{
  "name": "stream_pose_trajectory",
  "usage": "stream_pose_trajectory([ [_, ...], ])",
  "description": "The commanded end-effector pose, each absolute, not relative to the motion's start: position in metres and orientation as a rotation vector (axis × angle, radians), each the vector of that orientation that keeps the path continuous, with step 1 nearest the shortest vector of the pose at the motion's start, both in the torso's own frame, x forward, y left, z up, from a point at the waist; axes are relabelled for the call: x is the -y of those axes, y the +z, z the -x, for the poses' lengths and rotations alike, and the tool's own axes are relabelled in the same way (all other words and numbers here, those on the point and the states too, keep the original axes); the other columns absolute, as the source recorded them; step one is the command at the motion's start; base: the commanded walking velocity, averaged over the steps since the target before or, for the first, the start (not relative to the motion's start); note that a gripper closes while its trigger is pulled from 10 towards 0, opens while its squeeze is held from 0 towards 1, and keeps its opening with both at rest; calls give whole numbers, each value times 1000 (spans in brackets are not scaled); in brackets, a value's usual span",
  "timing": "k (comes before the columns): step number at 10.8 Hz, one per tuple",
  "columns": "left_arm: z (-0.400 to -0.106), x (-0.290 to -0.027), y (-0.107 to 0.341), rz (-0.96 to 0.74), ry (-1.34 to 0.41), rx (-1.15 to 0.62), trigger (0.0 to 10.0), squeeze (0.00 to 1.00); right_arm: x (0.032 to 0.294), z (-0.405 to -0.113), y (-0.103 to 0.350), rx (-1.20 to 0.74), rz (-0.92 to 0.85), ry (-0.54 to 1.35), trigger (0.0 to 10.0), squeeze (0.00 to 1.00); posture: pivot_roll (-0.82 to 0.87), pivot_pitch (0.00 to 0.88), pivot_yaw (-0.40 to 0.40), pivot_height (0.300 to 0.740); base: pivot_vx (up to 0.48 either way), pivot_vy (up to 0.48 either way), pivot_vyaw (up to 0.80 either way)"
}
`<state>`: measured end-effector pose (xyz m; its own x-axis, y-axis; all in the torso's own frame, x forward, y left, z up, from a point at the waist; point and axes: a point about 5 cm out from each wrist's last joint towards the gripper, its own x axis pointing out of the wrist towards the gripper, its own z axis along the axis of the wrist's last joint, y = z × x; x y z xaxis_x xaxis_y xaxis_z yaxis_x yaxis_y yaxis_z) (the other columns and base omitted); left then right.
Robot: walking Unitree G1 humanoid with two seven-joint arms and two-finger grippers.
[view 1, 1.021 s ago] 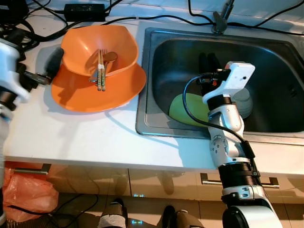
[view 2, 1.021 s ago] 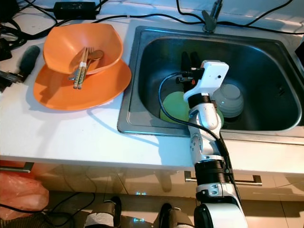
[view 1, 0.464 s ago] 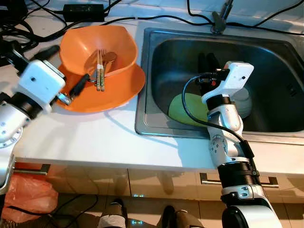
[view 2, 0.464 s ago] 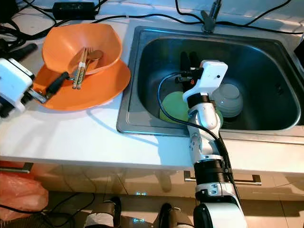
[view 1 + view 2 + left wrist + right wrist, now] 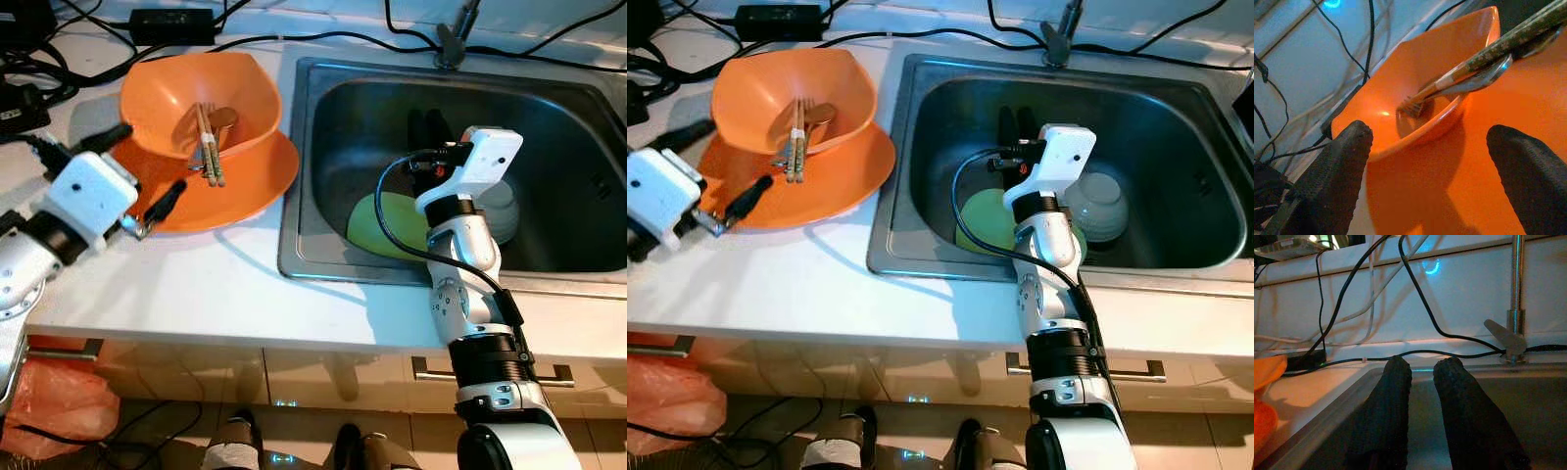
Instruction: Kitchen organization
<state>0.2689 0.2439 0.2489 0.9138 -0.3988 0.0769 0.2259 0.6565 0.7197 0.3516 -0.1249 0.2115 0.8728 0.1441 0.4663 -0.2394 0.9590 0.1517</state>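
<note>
Two textured black fingers [image 5: 1337, 176] of the left gripper [image 5: 145, 171] spread around the glossy orange plate [image 5: 245, 186].

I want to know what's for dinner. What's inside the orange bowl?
No food shows. In the orange bowl lie chopsticks, a fork and a spoon. Whatever lies beneath them is hidden.

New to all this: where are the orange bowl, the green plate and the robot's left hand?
orange bowl [image 5: 181, 93], left eye view, inner wall.
green plate [image 5: 377, 223], left eye view, bare face.
left hand [image 5: 144, 168], left eye view, between fingertips.
</note>
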Motion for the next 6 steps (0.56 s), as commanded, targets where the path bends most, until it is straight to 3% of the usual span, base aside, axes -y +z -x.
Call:
stream_pose_trajectory([
  [1, -267, -247, 251, -777, -355, 239, 10000, 0, 127, -350, 196, 418, -226, 190, 10000, 0, 219, 221, -42, 740, 0, 0, 0],
  [6, -276, -233, 253, -694, -388, 299, 10000, 0, 127, -349, 196, 419, -227, 183, 10000, 0, 209, 224, -37, 740, 0, 0, 0],
])
